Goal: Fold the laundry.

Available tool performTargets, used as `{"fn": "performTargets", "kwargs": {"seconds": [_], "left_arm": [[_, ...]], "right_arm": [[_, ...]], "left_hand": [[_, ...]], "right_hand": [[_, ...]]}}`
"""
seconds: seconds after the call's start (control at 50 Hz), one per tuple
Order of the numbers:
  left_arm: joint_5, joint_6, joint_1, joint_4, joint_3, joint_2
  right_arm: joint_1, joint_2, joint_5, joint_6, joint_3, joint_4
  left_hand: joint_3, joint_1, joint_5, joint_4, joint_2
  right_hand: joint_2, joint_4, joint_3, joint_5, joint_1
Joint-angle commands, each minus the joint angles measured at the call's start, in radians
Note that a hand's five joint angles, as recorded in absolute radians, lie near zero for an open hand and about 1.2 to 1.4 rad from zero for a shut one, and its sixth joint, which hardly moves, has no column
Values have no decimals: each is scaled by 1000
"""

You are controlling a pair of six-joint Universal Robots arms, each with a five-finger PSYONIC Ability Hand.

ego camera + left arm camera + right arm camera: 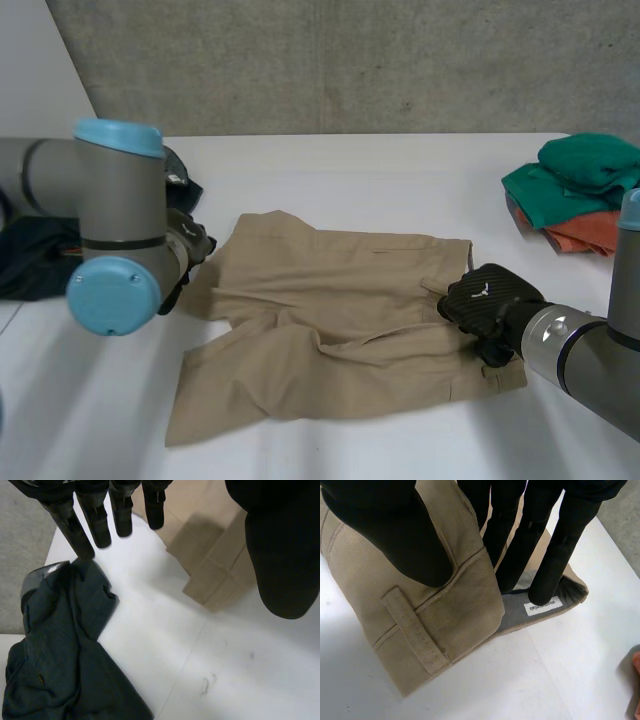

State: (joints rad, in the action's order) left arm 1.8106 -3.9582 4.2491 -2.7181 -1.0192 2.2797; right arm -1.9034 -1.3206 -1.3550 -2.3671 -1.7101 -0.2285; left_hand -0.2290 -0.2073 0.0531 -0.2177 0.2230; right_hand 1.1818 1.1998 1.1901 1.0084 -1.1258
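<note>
Tan shorts (330,320) lie mid-table (400,165), rumpled, with the waistband at 3 o'clock and the legs toward 9. There is bare table at 12 and 6 o'clock. The right hand (490,300) is at the waistband edge, thumb on the outer cloth by a belt loop (415,630) and fingers (555,555) inside on the grey lining, pinching that layer. The left hand (190,245) has straight fingers holding nothing, between the shorts' 9 o'clock edge and a dark garment (60,655). Green clothes (575,175) are piled at 2 o'clock.
</note>
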Motion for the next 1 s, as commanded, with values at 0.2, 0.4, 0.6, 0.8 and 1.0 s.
{"fn": "performTargets", "kwargs": {"seconds": [0.2,0.4,0.6,0.8,1.0], "left_arm": [[-369,310,3,83,-317,-276],[-416,313,6,87,-386,-247],[-459,333,-8,152,-444,-311],[-525,38,-18,403,-558,-422],[-478,43,-8,290,-242,-272]], "right_arm": [[4,-28,4,0,-5,14],[14,-51,8,-3,-6,14],[35,-114,10,34,-71,-78],[133,-155,88,444,-177,-348],[99,15,56,72,35,-72]], "left_hand": [[-190,-211,191,-201,196],[-283,-305,285,-295,289],[-1167,-1189,1169,-1179,1173],[-1167,-1189,1169,-1179,1173],[-1167,-1189,1169,-1179,1173]], "right_hand": [[215,196,206,213,-270],[215,196,206,213,-270],[215,196,206,213,-270],[215,196,206,213,-270],[215,196,206,213,-270]]}}
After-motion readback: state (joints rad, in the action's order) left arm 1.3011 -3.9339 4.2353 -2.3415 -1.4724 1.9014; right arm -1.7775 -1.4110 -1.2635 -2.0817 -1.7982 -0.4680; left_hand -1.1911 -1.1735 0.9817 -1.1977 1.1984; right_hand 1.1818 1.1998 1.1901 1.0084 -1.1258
